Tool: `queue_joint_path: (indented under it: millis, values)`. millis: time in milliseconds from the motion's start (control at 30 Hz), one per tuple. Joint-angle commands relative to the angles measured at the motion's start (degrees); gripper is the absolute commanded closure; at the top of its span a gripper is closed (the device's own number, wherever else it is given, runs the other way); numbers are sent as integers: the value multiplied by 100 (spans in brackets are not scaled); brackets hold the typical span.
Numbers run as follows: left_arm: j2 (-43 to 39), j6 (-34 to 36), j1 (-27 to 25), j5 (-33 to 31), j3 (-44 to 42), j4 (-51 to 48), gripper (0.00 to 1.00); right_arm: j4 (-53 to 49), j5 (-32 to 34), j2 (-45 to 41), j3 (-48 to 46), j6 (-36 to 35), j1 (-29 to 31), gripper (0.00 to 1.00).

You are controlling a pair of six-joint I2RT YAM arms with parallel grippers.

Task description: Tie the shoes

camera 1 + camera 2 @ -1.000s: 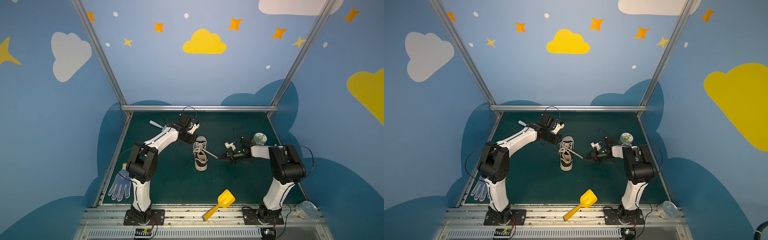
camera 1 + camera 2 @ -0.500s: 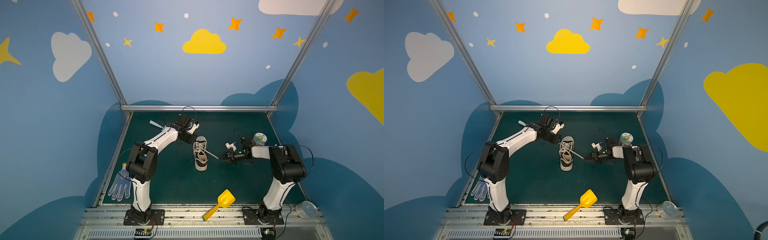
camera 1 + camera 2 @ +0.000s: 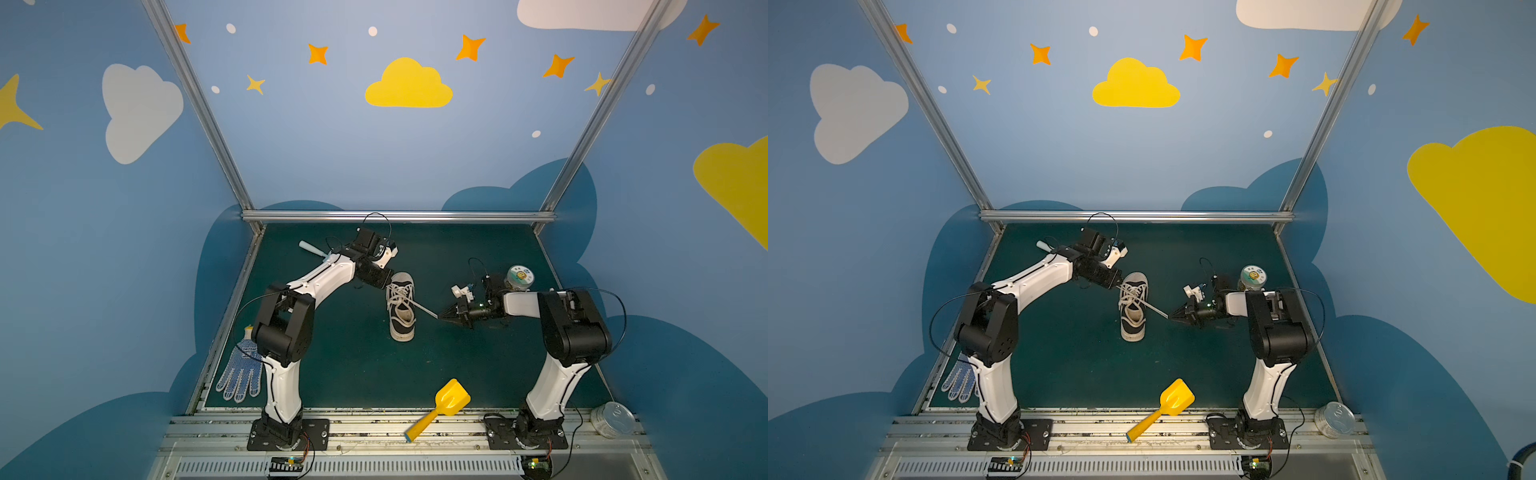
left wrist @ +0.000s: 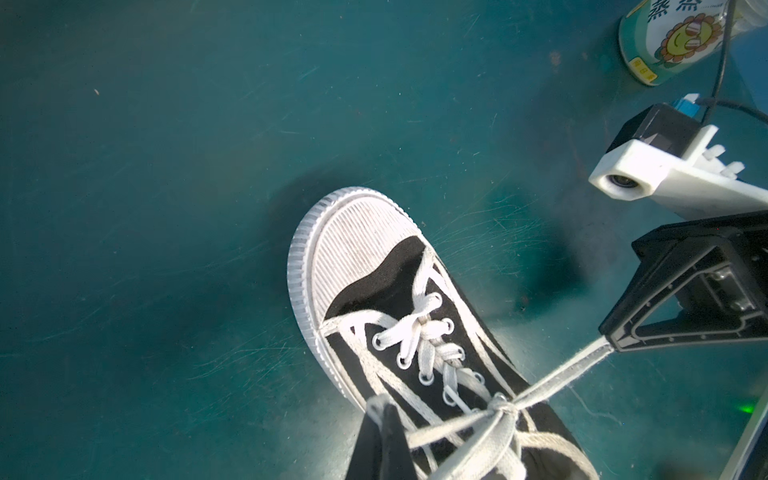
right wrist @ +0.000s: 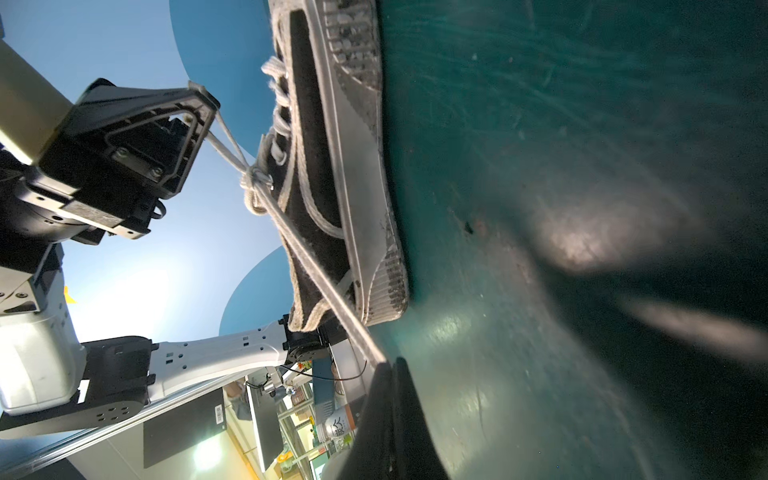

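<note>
- No change over the last second. The left gripper and right gripper sit exactly where they were, and the black canvas sneaker hasn't budged.
- The sneaker stands sole-down in the middle of the green table mat, between the two grippers, with its white toe cap toward the back wall.
- The left gripper's jaws are pressed together, pinching the cream laces just beside the toe end.
- The right gripper's jaws are together too, clamped on the other lace end, which is drawn taut off the shoe's right side.
- In both top views that's only a thin pale line across the shoe. The left wrist view adds the knot cinched at the top of the lacing, and the strand running straight into the right gripper's tip.
- The right wrist view gives the low side-on look (the tread pattern is plain here). Two strands run from the left gripper's tip to that knot.
- Only the top views show the blue-dotted glove at the mat's left edge and the yellow toy scoop at the front.
</note>
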Motion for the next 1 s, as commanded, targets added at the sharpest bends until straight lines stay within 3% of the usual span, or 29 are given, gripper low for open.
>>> queue_joint_path:
  millis: [0, 400, 533, 900, 933, 967]
  values:
    - [61, 98, 302, -519, 5, 153, 97, -449, 290, 128, -166, -94, -153, 100]
    - [76, 55, 180, -321, -54, 203, 97, -520, 76, 172, 155, -96, 75, 100]
    - [-74, -27, 279, -651, -287, 411, 97, -581, 226, 216, 165, -115, 4, 100]
    - [-4, 79, 140, -226, -191, 237, 97, -428, 58, 253, 325, 11, 157, 100]
    - [-12, 62, 136, -226, -187, 226, 92, -434, 47, 230, 354, 7, 171, 100]
    - [-25, 53, 140, -44, -186, 203, 87, -460, 39, 204, 374, 4, 177, 93]
